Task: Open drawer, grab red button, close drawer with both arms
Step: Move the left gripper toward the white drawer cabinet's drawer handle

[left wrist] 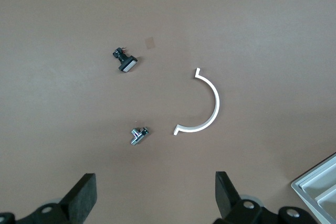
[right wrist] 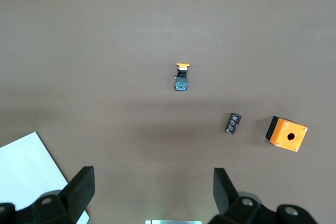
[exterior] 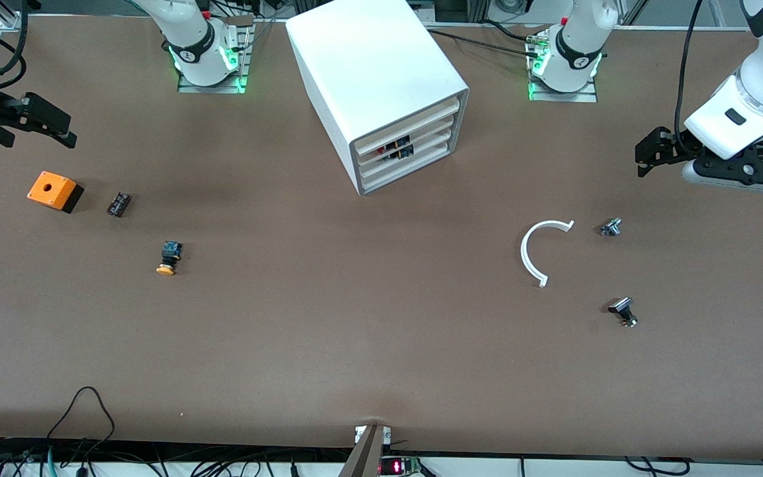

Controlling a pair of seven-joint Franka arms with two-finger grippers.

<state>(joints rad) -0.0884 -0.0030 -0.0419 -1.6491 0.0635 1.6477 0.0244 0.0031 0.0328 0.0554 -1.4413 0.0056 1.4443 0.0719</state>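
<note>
Table (exterior: 355,318): brown, carrying white cabinet (exterior: 375,79).
Drawers (exterior: 408,147): all shut.
Left hand (left wrist: 155,195): spread, empty, above table.
Right hand (right wrist: 152,192): spread, empty, above table.

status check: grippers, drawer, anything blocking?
Left gripper and right gripper open, empty, at the table's ends. Drawers shut in cabinet; button inside, barely visible. Nothing in front.

Counter (exterior: 355,318): plain matte brown. Cabinet (exterior: 371,73): white, grey front frame, white drawers (exterior: 408,142); red, black and blue bits show in one slot. Box (exterior: 52,190): orange top, black base, dark hole. Button (exterior: 169,258): orange-yellow cap, black-blue body. Small block (exterior: 118,204): black. Arc (exterior: 539,252): white. Two small fittings (exterior: 611,227) (exterior: 623,311): silver and black. Arms white with black bands, black fingers (left wrist: 84,195); green lights at bases.
</note>
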